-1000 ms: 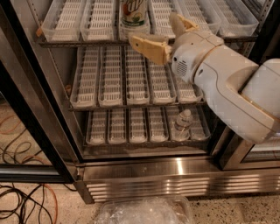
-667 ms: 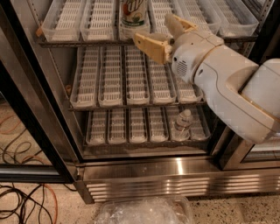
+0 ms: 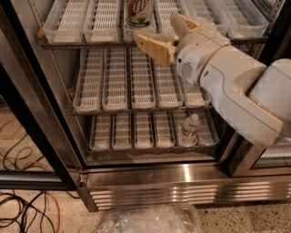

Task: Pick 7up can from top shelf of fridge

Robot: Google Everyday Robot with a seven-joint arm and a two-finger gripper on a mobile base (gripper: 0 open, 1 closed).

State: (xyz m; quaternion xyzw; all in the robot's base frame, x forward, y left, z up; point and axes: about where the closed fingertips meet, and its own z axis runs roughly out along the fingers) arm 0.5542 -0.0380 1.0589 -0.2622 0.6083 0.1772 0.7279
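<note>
The 7up can stands upright in a middle lane of the top shelf of the fridge, cut off by the upper edge of the view. My gripper is open just in front of and slightly right of the can, at the shelf's front edge. One tan finger lies just below the can's base. The other finger stands to the can's right. Nothing is held between them. My white arm comes in from the right.
Two lower racks of white lane trays sit below. A clear water bottle stands on the lowest rack at the right. The black door frame stands at the left. Cables and a clear plastic bag lie on the floor.
My gripper has moved a little toward the can; its fingers have stayed open. The can and the bottle have not moved.
</note>
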